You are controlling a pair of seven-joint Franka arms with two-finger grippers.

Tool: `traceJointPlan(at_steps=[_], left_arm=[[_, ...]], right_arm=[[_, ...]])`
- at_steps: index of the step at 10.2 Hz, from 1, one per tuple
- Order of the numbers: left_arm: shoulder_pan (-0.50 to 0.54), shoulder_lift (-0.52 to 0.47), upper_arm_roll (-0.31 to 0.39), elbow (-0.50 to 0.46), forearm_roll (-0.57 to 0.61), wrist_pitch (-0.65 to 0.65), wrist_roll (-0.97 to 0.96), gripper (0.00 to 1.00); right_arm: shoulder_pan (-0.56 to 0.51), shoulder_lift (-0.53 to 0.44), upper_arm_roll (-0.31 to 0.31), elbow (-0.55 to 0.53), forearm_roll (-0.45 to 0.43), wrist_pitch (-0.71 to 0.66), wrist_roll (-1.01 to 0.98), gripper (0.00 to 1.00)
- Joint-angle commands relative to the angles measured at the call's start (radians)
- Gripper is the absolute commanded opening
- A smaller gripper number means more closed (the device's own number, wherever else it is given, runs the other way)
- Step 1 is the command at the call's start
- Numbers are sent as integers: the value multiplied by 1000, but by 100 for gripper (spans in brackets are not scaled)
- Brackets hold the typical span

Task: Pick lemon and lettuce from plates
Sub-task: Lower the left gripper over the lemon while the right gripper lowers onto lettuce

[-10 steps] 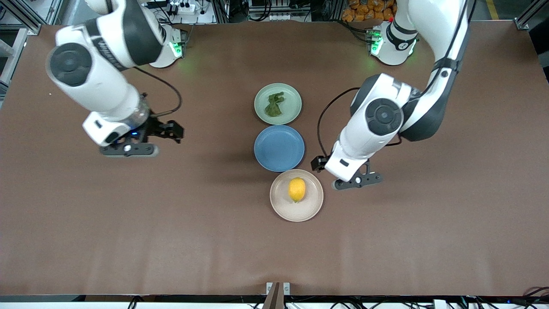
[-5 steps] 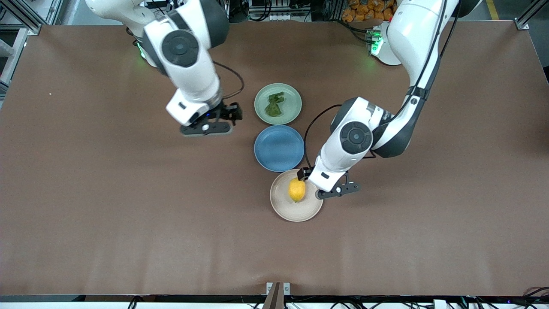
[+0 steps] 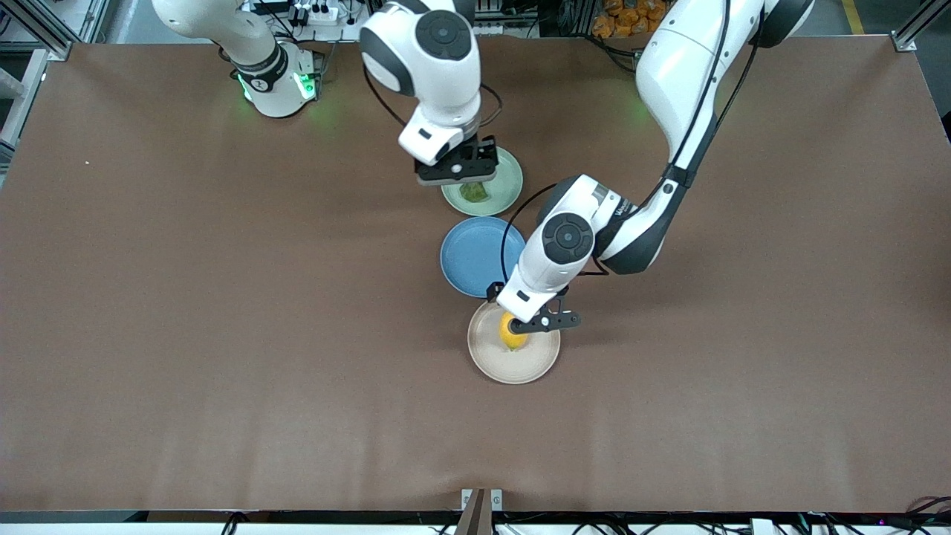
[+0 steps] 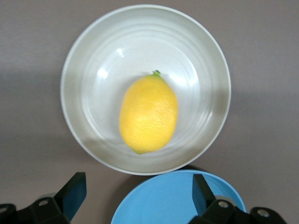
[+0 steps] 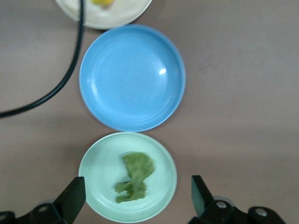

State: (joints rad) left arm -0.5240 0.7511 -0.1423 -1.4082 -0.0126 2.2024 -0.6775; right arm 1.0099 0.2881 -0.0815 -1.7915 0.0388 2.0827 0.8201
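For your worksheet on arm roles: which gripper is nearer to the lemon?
Left. The left gripper hangs open over the lemon on the beige plate; the right gripper is open over the lettuce on the green plate.

Two glossy white arms with dark grey joint bands and round black joint caps, green lights glowing at both bases; black cable looping beside each wrist; left gripper [image 3: 536, 321] and right gripper [image 3: 455, 172] both black, with small silver screws

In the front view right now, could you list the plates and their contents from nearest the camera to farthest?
Beige plate with the lemon → blue plate, nothing on it → pale green plate with the lettuce.
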Motion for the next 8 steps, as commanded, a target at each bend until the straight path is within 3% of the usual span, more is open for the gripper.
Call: traceJointPlan(at_steps=[1,6,8], left_arm=[[-13,28,12,25,87,5,82,100],[-13,72,13,26,114,100,82,100],[-11,76,13,26,114,111,76,100]], right_arm=[[68,38,-12,-42,16,72,51,100],[121,106,-12,-153,15,293,83,100],[119,117,-12,-157,15,301,79,100]])
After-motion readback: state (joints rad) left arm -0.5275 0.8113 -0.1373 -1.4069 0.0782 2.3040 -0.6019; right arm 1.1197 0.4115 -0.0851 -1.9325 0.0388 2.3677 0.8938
